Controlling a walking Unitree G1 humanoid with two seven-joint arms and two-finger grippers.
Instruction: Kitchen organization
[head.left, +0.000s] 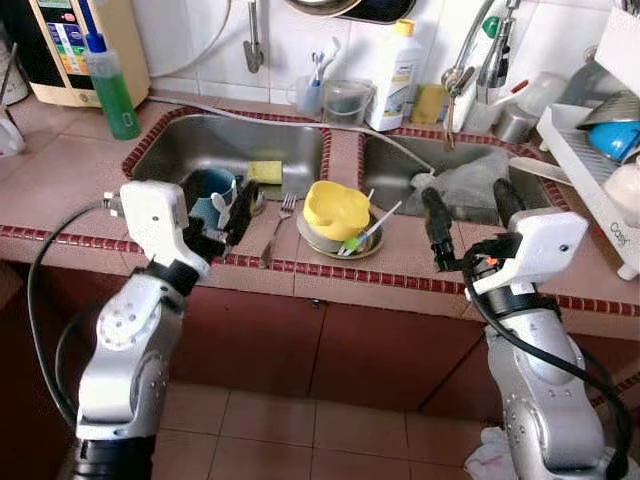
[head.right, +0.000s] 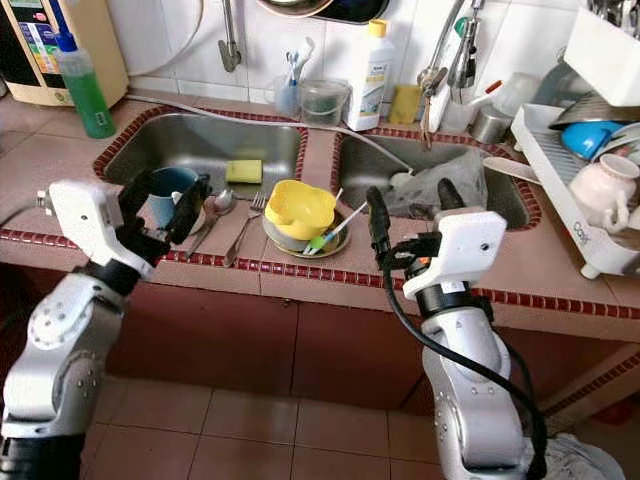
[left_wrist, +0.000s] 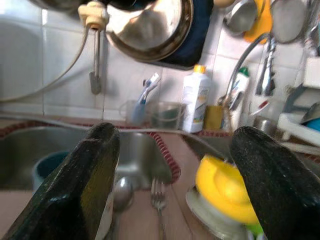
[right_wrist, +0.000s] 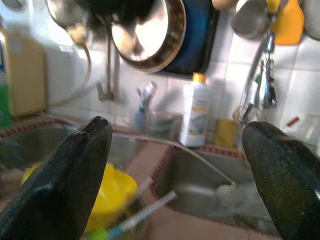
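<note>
Approach stage, nothing grasped: the left tool (head.left: 232, 212) and right tool (head.left: 468, 215) both hang released over the tabletop (head.left: 60, 175) edge. The fork (head.left: 279, 228), at frame centre beside the yellow bowl (head.left: 335, 208), lies lengthwise with tines toward the sink (head.left: 200, 140). Likely next: the left tool descends across its handle.

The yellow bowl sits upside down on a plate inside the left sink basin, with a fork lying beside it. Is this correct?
Not quite. The yellow bowl and its plate are not inside the left sink basin; they rest on the tiled counter strip between the two basins, near the front edge, as the left eye view shows. The fork does lie beside it.
</note>
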